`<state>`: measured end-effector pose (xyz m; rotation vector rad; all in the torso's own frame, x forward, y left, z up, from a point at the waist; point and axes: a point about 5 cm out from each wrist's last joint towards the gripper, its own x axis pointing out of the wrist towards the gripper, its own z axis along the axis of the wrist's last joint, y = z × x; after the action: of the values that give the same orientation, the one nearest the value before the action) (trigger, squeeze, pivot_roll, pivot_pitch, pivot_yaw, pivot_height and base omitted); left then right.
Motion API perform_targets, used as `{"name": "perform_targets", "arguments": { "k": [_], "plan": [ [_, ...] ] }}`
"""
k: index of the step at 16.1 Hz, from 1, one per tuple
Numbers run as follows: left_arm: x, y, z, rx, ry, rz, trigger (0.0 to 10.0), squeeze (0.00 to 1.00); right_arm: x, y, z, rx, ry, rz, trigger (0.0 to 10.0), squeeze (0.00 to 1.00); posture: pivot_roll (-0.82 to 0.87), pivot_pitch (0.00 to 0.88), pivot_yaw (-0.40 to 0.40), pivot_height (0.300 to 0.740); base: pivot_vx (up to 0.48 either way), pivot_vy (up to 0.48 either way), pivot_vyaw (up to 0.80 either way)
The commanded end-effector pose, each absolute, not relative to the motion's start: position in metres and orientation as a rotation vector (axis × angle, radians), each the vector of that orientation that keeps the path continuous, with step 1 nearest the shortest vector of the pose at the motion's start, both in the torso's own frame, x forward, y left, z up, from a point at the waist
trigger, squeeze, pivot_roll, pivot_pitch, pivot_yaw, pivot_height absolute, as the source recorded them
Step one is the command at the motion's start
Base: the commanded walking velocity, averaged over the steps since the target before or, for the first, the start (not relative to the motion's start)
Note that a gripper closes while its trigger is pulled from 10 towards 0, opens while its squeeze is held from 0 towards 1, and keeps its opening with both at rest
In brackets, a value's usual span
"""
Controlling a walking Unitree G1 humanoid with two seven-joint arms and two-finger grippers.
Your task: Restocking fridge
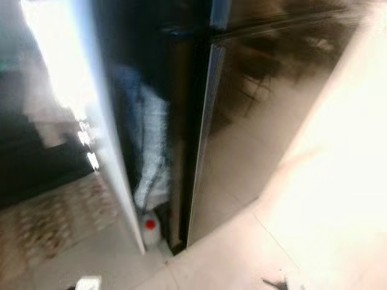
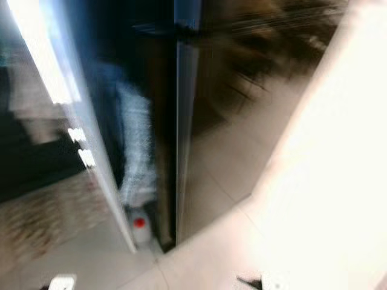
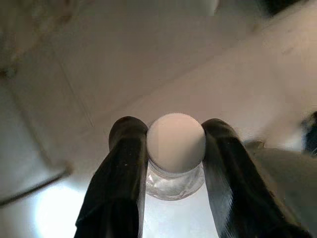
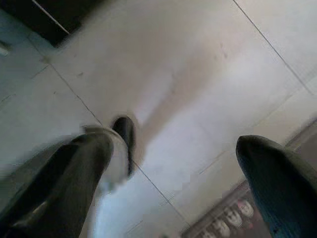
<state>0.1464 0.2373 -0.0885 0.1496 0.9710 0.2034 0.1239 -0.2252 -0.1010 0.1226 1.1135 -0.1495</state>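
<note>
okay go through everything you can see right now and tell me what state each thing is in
Left gripper: shut on a clear bottle, fingers either side of its white cap.
Right gripper: open, holding nothing, above the tiled floor.
Jug with red cap: standing on the floor in the gap beside the dark, glossy fridge.
Head views: blurred.

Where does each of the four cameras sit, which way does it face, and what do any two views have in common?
Left eye view: on the head, facing forward and down at a dark fridge, with a red-capped jug in the gap beside it.
Right eye view: same head, same blurred scene.
Left wrist view: along the left gripper, its fingers shut on a white-capped bottle above the floor.
Right wrist view: along the open right gripper, down at the tiled floor.
Shared: both wrist views show floor tiles.
</note>
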Motion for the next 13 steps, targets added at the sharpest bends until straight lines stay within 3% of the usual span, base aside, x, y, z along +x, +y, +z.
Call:
{"name": "perform_targets", "arguments": {
  "k": [1,8,13],
  "plan": [
    [0.141,0.240,-0.090,0.150,0.991,0.214,10.0,0.00,0.128,-0.223,-0.100,0.133,1.099,-0.147,10.0,0.00,0.06,0.000,-0.045,0.740,0.000,0.000,-0.80],
    [0.131,0.248,-0.092,0.140,1.012,0.232,10.0,0.00,0.129,-0.225,-0.099,0.126,1.097,-0.144,10.0,0.00,0.07,0.000,-0.054,0.740,0.000,0.000,-0.80],
    [0.138,0.241,-0.091,0.132,0.993,0.224,10.0,0.00,0.130,-0.225,-0.099,0.152,1.084,-0.158,10.0,0.00,0.06,0.000,-0.056,0.740,0.000,0.000,0.00]
  ]
}}
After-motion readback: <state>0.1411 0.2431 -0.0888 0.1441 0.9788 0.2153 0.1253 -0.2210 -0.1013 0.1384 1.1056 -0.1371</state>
